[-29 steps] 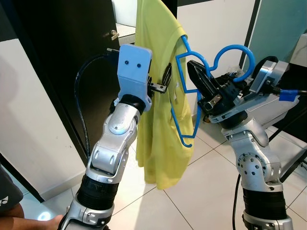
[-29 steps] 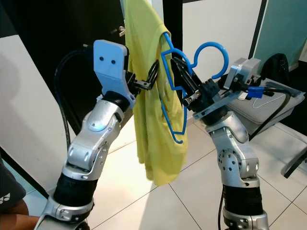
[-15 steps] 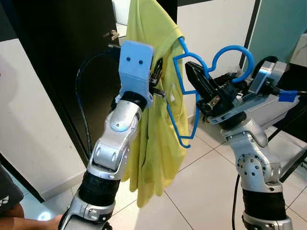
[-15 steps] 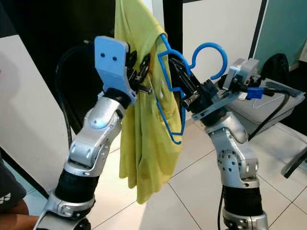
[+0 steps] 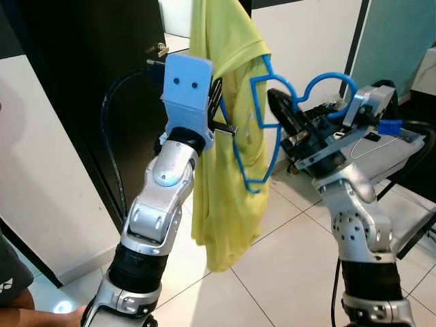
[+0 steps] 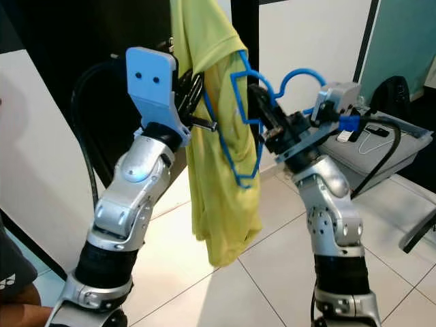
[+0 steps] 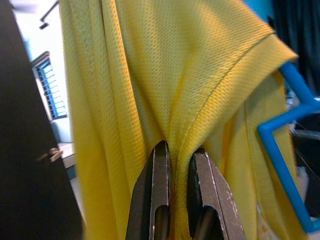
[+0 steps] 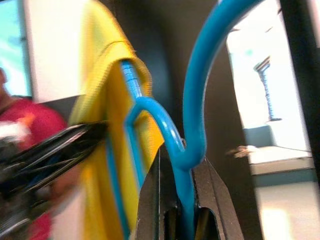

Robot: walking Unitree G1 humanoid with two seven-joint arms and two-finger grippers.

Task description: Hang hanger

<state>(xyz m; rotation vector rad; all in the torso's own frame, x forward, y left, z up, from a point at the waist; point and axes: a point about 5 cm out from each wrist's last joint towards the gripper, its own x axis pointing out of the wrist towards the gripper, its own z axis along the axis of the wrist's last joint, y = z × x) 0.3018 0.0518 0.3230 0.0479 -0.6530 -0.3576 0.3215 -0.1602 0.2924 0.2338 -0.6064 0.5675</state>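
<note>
Yellow shirt (image 5: 228,129), pinched by left gripper (image 7: 177,165), hides part of the blue hanger (image 5: 262,136) the right gripper (image 8: 177,165) clamps.

The yellow shirt (image 7: 150,90) is a matt mesh cloth with fine holes. The blue hanger (image 5: 262,122) looks like smooth glossy plastic. The floor tiles (image 5: 286,272) are shiny.

A dark door (image 5: 82,102) with a metal handle (image 5: 161,49) stands on the left, next to a white wall (image 5: 41,177) with a dark strip along its foot. The floor (image 5: 286,272) is laid with pale glossy tiles that catch a bright patch of light. Farther back is another white wall (image 5: 306,34), edged by a dark upright post (image 5: 357,37) and a teal panel (image 5: 398,37). At the lower left corner sits a person (image 5: 13,286) in dark clothing.
</note>
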